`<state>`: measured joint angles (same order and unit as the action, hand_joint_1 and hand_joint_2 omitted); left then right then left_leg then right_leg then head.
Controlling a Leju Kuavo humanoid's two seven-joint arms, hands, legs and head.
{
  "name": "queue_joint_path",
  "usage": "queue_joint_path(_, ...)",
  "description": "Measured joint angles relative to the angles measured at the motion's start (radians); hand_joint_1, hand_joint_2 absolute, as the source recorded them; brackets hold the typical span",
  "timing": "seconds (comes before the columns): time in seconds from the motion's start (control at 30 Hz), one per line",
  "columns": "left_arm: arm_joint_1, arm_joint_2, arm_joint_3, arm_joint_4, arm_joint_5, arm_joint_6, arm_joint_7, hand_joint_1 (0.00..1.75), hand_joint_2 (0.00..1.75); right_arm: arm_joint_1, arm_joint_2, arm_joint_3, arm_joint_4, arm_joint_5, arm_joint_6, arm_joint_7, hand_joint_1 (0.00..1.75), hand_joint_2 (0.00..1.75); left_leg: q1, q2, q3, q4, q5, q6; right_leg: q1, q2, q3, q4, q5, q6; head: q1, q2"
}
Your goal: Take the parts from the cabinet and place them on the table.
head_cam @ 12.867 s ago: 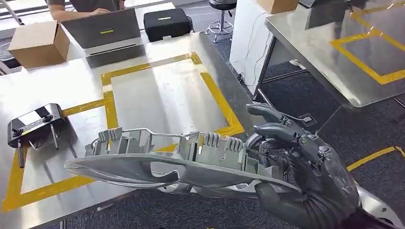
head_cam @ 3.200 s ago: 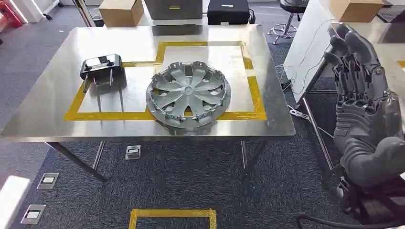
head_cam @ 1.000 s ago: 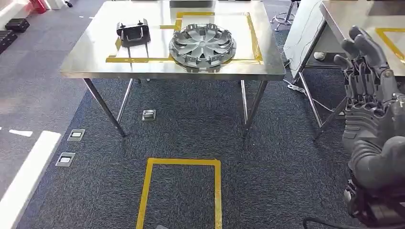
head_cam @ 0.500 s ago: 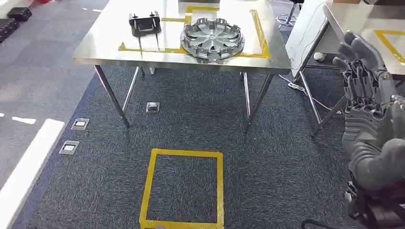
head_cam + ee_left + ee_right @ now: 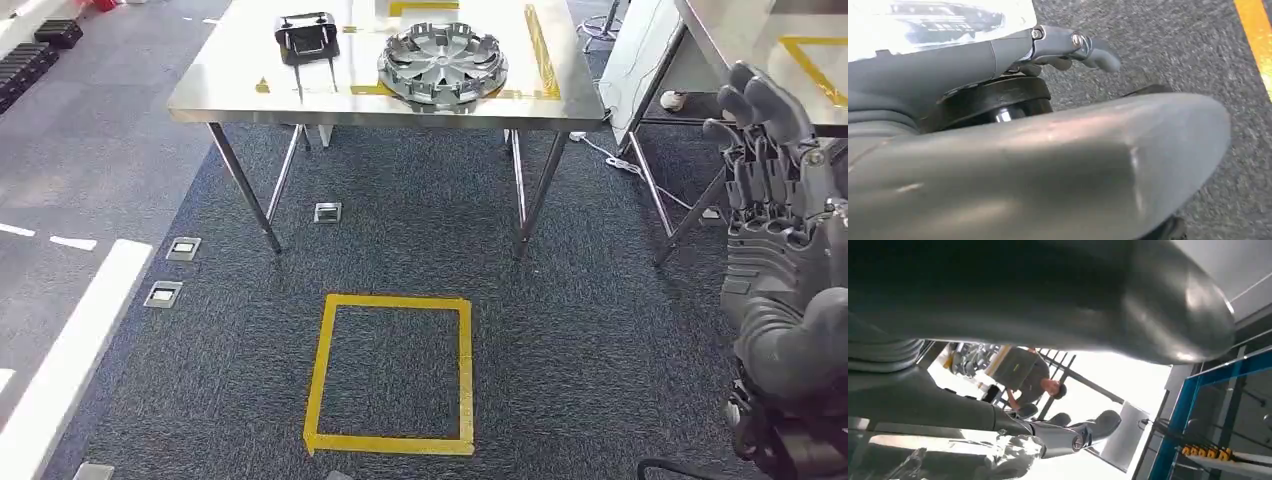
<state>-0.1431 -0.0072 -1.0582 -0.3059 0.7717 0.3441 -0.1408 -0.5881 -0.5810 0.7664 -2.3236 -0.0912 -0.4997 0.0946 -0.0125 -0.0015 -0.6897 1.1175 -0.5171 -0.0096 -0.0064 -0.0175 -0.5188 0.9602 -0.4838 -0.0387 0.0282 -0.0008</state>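
A silver hubcap (image 5: 442, 66) lies flat on the steel table (image 5: 400, 108), inside the yellow tape outline. To its left on the same table stands a black remote controller with two thin antennas (image 5: 306, 38). My right hand (image 5: 775, 200) is raised at the right of the head view, well short of the table, fingers straight and apart, holding nothing. In the right wrist view its fingers (image 5: 1073, 432) reach out with nothing in them. In the left wrist view my left hand (image 5: 998, 150) hangs over dark carpet, its fingers (image 5: 1075, 44) stretched out and empty.
A yellow tape square (image 5: 392, 372) marks the carpet in front of me. Floor sockets (image 5: 327, 212) sit near the table legs. A second steel table (image 5: 770, 50) stands at the right, a white strip (image 5: 70, 360) at the left. A blue cabinet frame (image 5: 1178, 410) and a person (image 5: 1035, 377) show behind.
The camera has backed away, so the table sits higher and smaller in the picture. The hubcap that my right hand carried earlier now lies on the table. The right hand is now raised and empty.
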Motion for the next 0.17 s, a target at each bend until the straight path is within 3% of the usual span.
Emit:
queue_joint_path(0.03,-0.002,0.003,0.000,0.000,0.000,0.000,0.000,0.00,0.00,0.002,0.000,0.002,0.000,0.000,0.000,0.000,0.00,0.00,0.005,0.000,-0.017,0.085,-0.050,-0.006,0.000,-0.002,-0.012,0.003,0.008,0.000,-0.003,0.000)
queue_joint_path(0.07,-0.001,0.004,0.000,0.000,0.000,0.000,0.000,0.00,0.00,0.005,0.000,0.002,0.000,0.000,0.000,0.000,0.00,0.00,0.007,0.000,-0.025,0.155,-0.072,-0.011,0.000,-0.003,-0.025,0.006,0.015,0.001,-0.004,0.000)
queue_joint_path(0.1,-0.001,0.005,0.000,0.000,0.000,0.000,0.000,0.00,0.00,0.007,0.000,0.002,0.001,0.000,0.000,0.000,0.00,0.00,0.010,0.000,-0.019,0.185,-0.062,-0.014,-0.001,-0.003,-0.039,0.011,0.023,0.003,-0.006,0.000)
queue_joint_path(0.13,-0.001,0.005,0.000,0.000,0.001,0.000,0.000,0.00,0.00,0.010,0.000,0.002,0.002,0.000,0.000,0.001,0.00,0.00,0.012,0.000,0.004,0.177,-0.031,-0.017,-0.003,-0.003,-0.053,0.017,0.030,0.006,-0.008,0.000)
queue_joint_path(0.17,0.000,0.006,0.000,0.000,0.002,0.000,0.002,0.00,0.00,0.011,0.000,0.002,0.003,0.000,0.000,0.004,0.00,0.00,0.014,0.000,0.043,0.129,0.008,-0.018,-0.004,-0.002,-0.069,0.023,0.034,0.009,-0.009,0.000)
